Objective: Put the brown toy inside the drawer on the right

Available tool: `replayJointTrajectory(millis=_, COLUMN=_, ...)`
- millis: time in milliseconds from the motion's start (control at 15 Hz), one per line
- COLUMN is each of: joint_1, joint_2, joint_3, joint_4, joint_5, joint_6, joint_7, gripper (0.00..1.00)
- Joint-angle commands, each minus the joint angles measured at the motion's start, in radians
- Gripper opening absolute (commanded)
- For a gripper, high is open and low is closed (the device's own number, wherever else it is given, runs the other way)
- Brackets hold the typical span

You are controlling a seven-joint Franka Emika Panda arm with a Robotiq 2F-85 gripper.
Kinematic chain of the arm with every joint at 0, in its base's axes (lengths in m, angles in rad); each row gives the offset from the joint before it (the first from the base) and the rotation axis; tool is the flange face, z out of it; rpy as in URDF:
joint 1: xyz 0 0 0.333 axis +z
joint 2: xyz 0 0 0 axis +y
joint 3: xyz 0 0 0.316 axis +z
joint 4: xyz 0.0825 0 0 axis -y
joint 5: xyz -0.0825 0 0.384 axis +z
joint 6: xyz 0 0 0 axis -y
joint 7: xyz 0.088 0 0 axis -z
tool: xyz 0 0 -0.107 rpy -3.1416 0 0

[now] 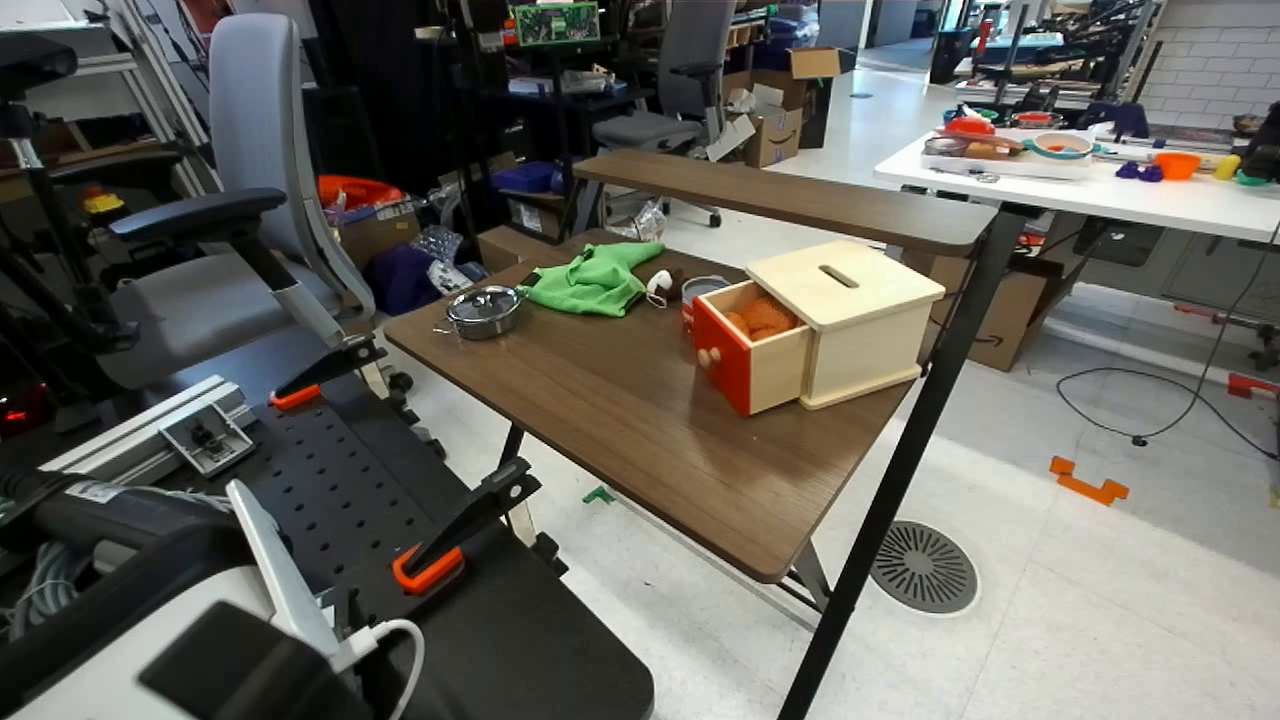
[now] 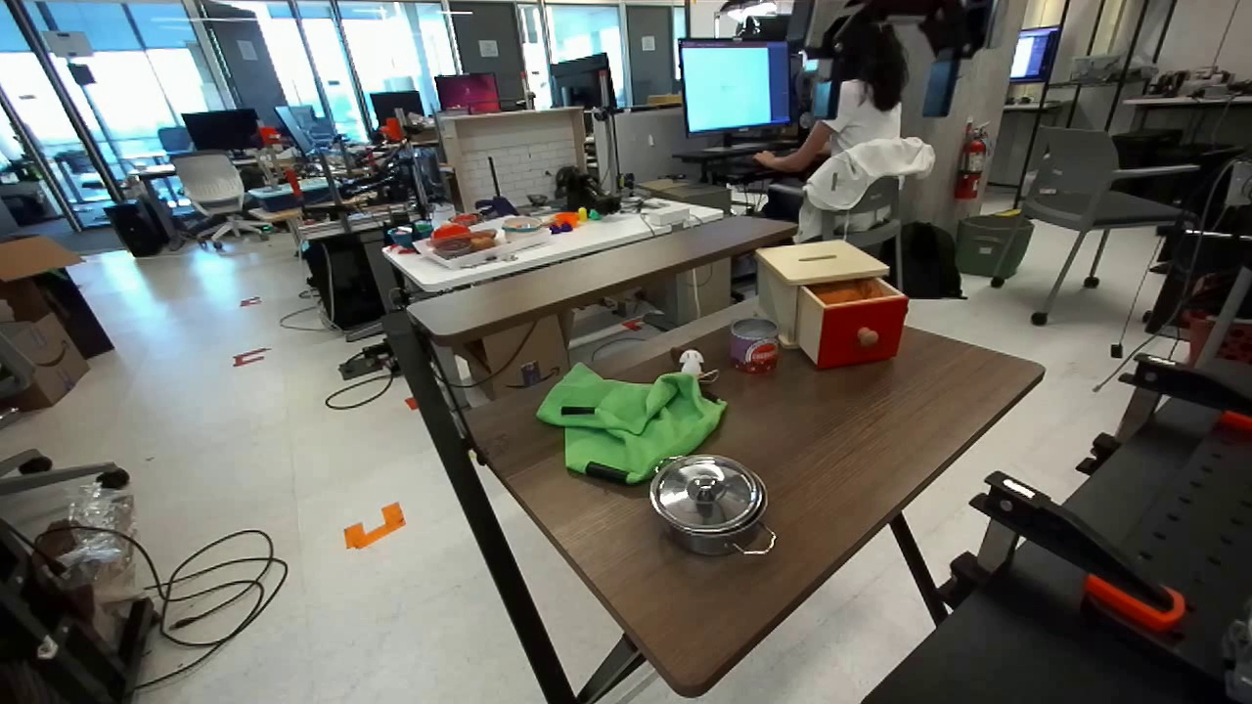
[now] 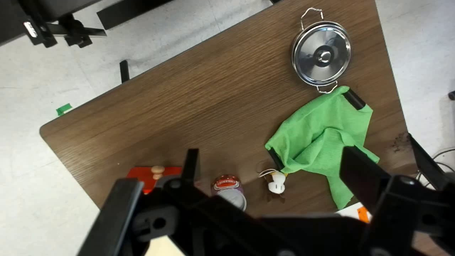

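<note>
A small toy [image 1: 660, 284] with a white head and dark brown parts lies on the brown table, between the green cloth and a can. It also shows in an exterior view [image 2: 692, 363] and in the wrist view [image 3: 277, 185]. The drawer [image 1: 723, 350] has a red front with a round knob and is partly pulled out of the tan box [image 1: 860, 330]. A fuzzy orange-brown thing [image 1: 765, 318] lies inside it. I cannot tell which is meant by the brown toy. My gripper [image 3: 271, 156] is open and empty, high above the table; it also shows in an exterior view [image 2: 883, 93].
The green cloth [image 2: 636, 416] lies crumpled on the table. A lidded metal pot [image 2: 709, 504] stands near the table's end. The can [image 2: 754, 345] stands beside the box. A raised shelf [image 1: 780, 195] runs along the table's edge. A black bench with clamps [image 1: 470, 515] stands alongside.
</note>
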Motion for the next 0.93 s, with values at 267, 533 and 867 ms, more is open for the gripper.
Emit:
replayJointTrajectory(millis=267, joint_1=0.093, joint_2=0.359, joint_3=-0.03, joint_4=0.318, joint_5=0.016, joint_6=0.058, joint_7=0.111, gripper=1.0)
replayJointTrajectory(millis=533, joint_1=0.135, joint_2=0.501, joint_3=-0.064, joint_4=0.458, joint_5=0.007, joint_6=0.082, joint_7=0.146, gripper=1.0)
replayJointTrajectory(millis=867, joint_1=0.161, joint_2=0.644, joint_3=-0.093, joint_4=0.598, joint_5=0.023, joint_6=0.107, joint_7=0.154, gripper=1.0)
